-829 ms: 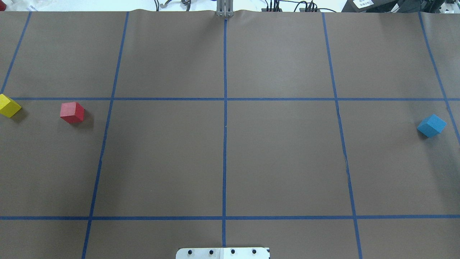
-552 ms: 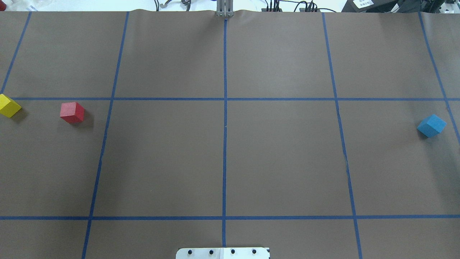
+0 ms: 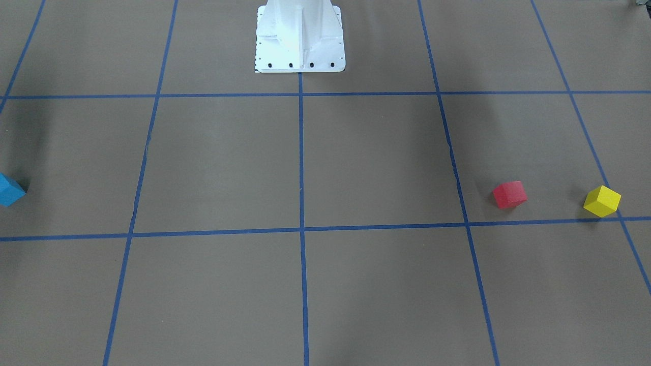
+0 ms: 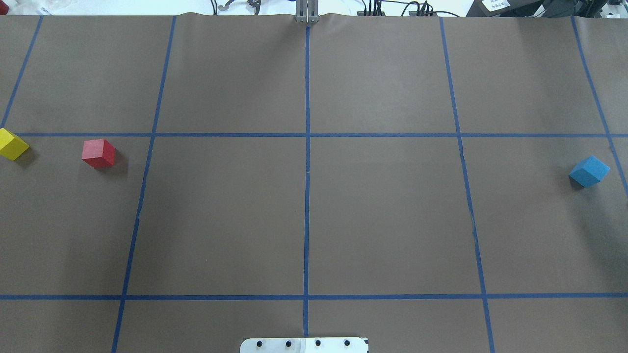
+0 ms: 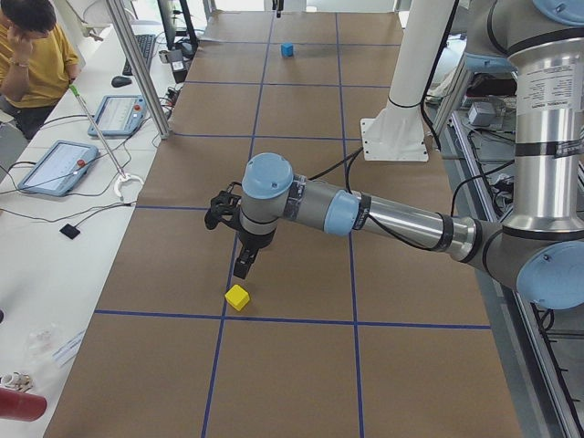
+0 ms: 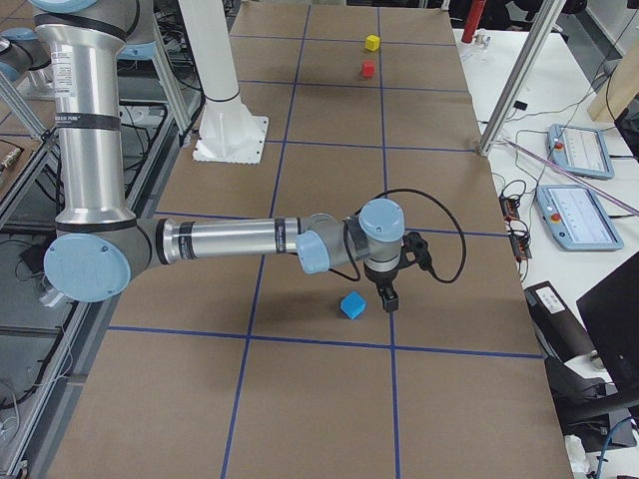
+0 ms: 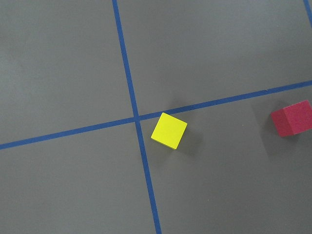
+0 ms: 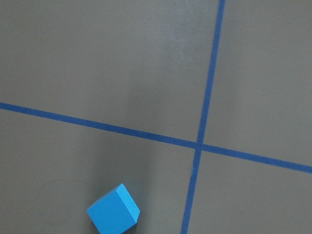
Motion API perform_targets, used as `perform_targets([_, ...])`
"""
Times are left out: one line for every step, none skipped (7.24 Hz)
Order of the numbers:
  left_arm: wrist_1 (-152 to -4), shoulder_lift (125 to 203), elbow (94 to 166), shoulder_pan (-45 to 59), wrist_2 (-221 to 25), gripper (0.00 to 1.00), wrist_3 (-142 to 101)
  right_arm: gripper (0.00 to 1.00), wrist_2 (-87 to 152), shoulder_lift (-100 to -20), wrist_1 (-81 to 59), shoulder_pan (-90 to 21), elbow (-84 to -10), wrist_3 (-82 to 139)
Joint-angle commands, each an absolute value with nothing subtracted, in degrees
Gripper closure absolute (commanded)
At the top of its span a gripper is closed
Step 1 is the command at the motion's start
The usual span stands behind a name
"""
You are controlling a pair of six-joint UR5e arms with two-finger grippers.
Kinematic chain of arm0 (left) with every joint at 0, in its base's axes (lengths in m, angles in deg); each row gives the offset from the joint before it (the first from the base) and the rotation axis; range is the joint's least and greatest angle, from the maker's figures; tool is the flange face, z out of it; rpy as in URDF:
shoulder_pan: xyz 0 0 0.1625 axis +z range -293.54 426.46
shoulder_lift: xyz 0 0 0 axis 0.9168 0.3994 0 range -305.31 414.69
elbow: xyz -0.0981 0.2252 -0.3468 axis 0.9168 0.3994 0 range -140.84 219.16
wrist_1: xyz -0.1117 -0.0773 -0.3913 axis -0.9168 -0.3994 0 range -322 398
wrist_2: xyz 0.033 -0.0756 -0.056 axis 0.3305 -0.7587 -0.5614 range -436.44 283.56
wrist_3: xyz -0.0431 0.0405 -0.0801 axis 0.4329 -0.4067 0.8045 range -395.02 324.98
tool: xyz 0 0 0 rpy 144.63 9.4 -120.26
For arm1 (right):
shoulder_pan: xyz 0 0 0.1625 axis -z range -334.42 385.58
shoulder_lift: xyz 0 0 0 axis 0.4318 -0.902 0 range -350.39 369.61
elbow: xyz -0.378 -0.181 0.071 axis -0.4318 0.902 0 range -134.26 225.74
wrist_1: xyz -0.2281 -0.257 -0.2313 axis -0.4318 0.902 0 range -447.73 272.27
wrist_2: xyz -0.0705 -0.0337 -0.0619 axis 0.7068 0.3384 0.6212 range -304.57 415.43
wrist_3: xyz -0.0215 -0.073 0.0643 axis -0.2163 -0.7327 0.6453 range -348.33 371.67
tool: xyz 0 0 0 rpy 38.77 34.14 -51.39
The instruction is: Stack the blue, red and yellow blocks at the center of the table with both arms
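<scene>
The yellow block [image 4: 12,143] lies at the table's far left edge, with the red block [image 4: 98,153] just to its right. The blue block [image 4: 589,171] lies at the far right. No gripper shows in the overhead or front views. In the exterior left view my left gripper [image 5: 244,266] hangs well above the yellow block [image 5: 237,297]; I cannot tell whether it is open. In the exterior right view my right gripper [image 6: 387,297] hangs beside the blue block [image 6: 351,305]; I cannot tell its state either. The left wrist view shows the yellow block [image 7: 169,130] and the red block [image 7: 292,118]. The right wrist view shows the blue block [image 8: 113,210].
The white robot base plate [image 4: 304,345] sits at the table's near edge. Blue tape lines cross at the table's middle [image 4: 307,135]. An operator [image 5: 32,55] sits at a side bench with tablets [image 5: 57,166], and an aluminium post [image 5: 137,68] stands by the table.
</scene>
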State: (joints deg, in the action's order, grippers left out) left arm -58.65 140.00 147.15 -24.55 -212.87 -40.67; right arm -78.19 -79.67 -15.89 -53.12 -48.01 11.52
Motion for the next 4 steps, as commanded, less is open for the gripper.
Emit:
perform_targets([-63.16,141.51,143.33,-22.14,-213.03,0.00,-34.71,0.00,-74.75,-80.73,-23.63,-43.97,-46.90,10.19])
perform_targets([-63.95,141.70,143.22,-21.44,-213.03,0.00,-33.88,0.01,-74.39,-81.18,-27.49,-43.24,-43.85,6.70])
perform_targets([-64.39,141.70,143.22,-21.35,-213.03,0.00,-33.79,0.01,-74.39,-81.35,-30.05,-43.23,-40.68,5.27])
perform_targets([-64.40,141.70,143.31,-21.26,-213.03,0.00,-33.70,0.02,-74.39,-81.79,-30.86,-43.23,-39.09,5.08])
